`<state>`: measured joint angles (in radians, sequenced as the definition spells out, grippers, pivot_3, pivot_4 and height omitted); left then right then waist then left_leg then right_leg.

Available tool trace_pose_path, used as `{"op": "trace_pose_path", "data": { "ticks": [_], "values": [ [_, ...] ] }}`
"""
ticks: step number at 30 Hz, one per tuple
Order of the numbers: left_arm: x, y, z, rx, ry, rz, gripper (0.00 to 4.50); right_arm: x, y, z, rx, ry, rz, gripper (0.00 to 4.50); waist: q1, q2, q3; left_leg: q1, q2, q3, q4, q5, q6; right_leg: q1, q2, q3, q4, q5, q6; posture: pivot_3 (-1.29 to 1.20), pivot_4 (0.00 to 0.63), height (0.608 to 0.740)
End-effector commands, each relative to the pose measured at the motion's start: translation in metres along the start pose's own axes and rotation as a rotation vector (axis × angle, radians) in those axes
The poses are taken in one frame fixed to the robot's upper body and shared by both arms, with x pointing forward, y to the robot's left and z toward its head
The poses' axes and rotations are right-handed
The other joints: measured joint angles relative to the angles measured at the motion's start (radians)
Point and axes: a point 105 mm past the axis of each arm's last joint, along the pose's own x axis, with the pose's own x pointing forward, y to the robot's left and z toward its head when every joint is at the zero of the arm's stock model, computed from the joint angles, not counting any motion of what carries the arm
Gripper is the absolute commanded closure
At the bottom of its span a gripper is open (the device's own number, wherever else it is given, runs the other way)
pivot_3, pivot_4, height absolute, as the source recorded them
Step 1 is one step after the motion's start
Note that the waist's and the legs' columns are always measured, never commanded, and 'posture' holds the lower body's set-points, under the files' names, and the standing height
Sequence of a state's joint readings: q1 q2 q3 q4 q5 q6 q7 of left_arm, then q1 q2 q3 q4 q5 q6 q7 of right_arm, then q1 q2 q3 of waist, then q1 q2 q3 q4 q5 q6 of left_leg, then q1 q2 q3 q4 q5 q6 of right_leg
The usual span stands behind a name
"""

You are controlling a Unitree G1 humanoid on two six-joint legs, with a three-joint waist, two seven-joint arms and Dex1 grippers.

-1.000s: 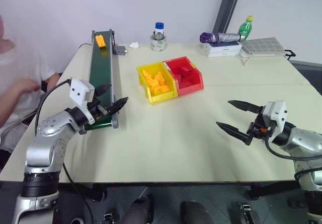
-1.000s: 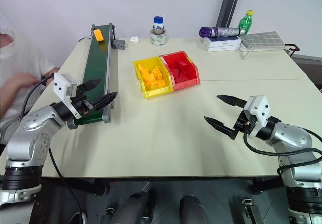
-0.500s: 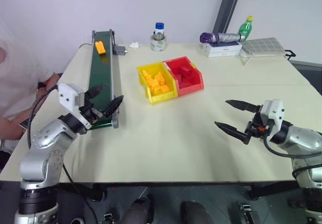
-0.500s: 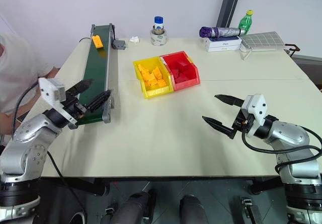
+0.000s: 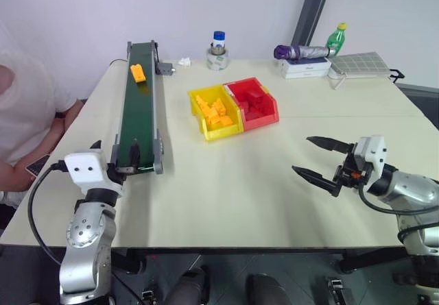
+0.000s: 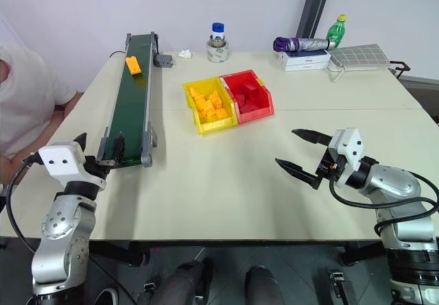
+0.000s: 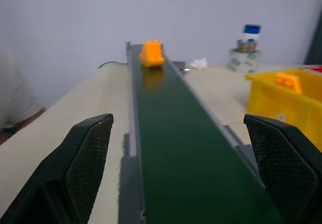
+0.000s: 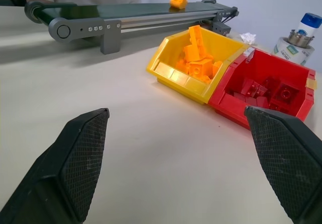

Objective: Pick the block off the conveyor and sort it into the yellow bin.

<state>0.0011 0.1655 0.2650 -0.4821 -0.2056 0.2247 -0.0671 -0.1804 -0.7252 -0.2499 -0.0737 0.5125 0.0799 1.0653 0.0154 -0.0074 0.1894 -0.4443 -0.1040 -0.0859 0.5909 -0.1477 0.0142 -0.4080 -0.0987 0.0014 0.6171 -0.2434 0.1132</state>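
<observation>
Both black two-fingered end effectors, left (image 7: 188, 176) and right (image 6: 299, 153), gape wide and empty; the small orange-yellow plastic block (image 5: 138, 72), at 12 o'clock on the long dark green conveyor (image 5: 139, 113), could roll off unreached.

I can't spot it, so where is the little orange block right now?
The block lies near the far end of the conveyor, on the robot's left, beyond the yellow bin.

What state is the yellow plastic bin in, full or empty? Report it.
Partly full: the yellow plastic bin holds a heap of orange-yellow bricks, piled near its rim in the right wrist view.
</observation>
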Motion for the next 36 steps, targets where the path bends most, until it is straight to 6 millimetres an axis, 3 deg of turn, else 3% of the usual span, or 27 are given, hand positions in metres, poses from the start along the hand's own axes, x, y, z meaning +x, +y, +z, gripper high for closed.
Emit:
{"op": "trace_pose_path", "data": {
  "ticks": [1,17,22,32,36],
  "values": [
    [0.003,-0.005,0.019,0.025,-0.077,0.002,0.11,-0.001,-0.003,0.010,-0.049,-0.023,-0.009,0.00,0.000,0.000,0.000,0.000,0.000,0.000,0.000,0.000,0.000,0.000,0.000,0.000,0.000,0.000,0.000,0.00,0.150,0.740],
    [0.028,-0.005,0.015,0.050,-0.032,0.072,0.11,0.000,-0.001,0.010,-0.051,-0.030,-0.016,0.00,0.000,0.000,0.000,0.000,0.000,0.000,0.000,0.000,0.000,0.000,0.001,-0.002,0.000,0.000,0.000,0.00,0.150,0.740],
    [0.048,-0.005,0.016,0.068,0.005,0.105,0.11,0.001,-0.001,0.010,-0.051,-0.031,-0.015,0.00,0.000,0.000,0.000,0.000,0.000,0.000,0.001,0.000,0.000,0.000,0.001,-0.002,0.000,0.000,0.001,0.00,0.150,0.740],
    [0.107,0.006,0.012,0.039,0.076,0.159,0.11,0.003,0.000,0.011,-0.052,-0.034,-0.015,0.00,-0.001,0.000,0.000,0.001,0.000,-0.001,0.002,0.000,0.000,0.000,0.002,-0.003,0.001,0.002,0.003,0.00,0.150,0.740],
    [0.125,-0.002,0.008,0.020,0.096,0.133,0.11,0.004,0.000,0.012,-0.054,-0.034,-0.016,0.00,0.000,0.000,0.000,0.001,0.000,-0.001,0.002,0.000,0.000,0.000,0.002,-0.003,0.001,0.003,0.005,0.00,0.150,0.740]
  ]
}}
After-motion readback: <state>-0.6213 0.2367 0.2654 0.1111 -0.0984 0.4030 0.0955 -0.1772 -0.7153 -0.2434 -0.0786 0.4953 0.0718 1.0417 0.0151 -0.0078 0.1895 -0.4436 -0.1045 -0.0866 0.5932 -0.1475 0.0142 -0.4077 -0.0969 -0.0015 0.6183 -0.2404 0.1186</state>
